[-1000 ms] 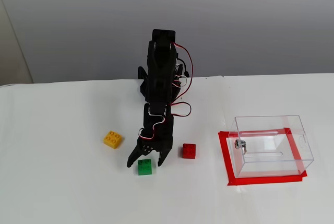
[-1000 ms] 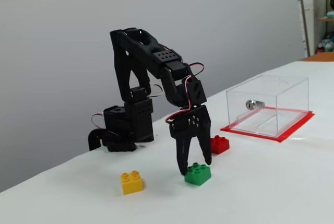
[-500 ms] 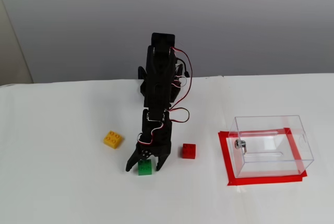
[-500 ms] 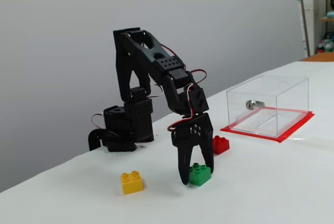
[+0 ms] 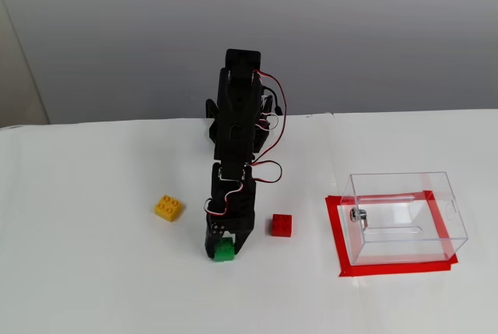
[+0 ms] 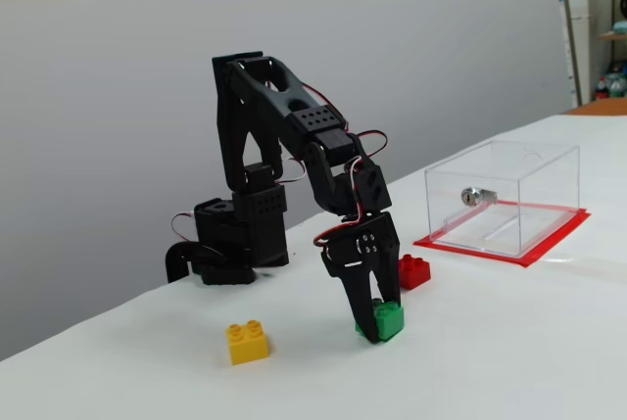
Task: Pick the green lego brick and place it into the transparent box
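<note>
Claw: your gripper (image 5: 223, 251) (image 6: 376, 324) is down at the table, fingers drawn in and clamped on the green lego brick (image 5: 225, 251) (image 6: 389, 319).
Green brick: you see it sitting on the white table (image 5: 93, 272) (image 6: 509, 342), pinched between the black fingertips; in both fixed views only part of it shows past the fingers.
Arm: bent over from its base, wrist pointing down; red and white wires loop beside it.
Red brick: just beside your claw, on the side toward the box (image 5: 282, 225) (image 6: 412, 270); not touching.
Yellow brick: on the other side of the claw, near but apart (image 5: 168, 208) (image 6: 248, 341).
Transparent box: well apart from the claw, standing inside a red tape frame (image 5: 339, 240) (image 6: 549, 244); you can see its walls (image 5: 405, 182) (image 6: 529, 161) and a small metal knob (image 5: 355, 215) (image 6: 472, 195).
</note>
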You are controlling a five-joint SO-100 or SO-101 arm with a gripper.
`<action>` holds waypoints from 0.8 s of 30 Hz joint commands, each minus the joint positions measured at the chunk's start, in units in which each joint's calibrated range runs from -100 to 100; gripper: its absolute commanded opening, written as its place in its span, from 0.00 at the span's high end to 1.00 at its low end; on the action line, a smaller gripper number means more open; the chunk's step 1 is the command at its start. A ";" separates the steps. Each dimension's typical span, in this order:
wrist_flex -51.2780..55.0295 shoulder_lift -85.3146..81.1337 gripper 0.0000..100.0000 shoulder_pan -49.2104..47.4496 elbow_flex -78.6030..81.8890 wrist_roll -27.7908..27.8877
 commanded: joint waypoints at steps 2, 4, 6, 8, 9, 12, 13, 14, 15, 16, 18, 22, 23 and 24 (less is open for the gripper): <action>-0.04 -0.77 0.95 0.73 -0.69 0.18; 0.22 -1.02 0.95 0.73 -0.69 0.07; 0.40 -2.29 0.95 0.95 -0.78 0.07; 0.40 -4.75 0.95 1.47 -0.78 -0.03; 0.40 -6.20 0.95 1.54 -0.69 -0.03; 0.48 -11.12 0.95 1.84 -0.60 -0.08; 0.48 -12.73 0.95 1.84 -0.60 -0.13; 0.48 -14.43 0.95 1.84 -0.60 -0.13; 0.48 -16.04 0.95 1.84 -0.51 -0.13; 0.57 -17.57 0.95 1.84 -0.51 -0.13; 0.57 -20.37 0.95 1.76 -0.51 -0.13; 0.66 -26.39 0.95 1.47 -0.06 -0.19; 0.66 -28.51 0.95 1.39 0.75 -0.19; 0.66 -30.72 0.95 1.32 1.66 -0.19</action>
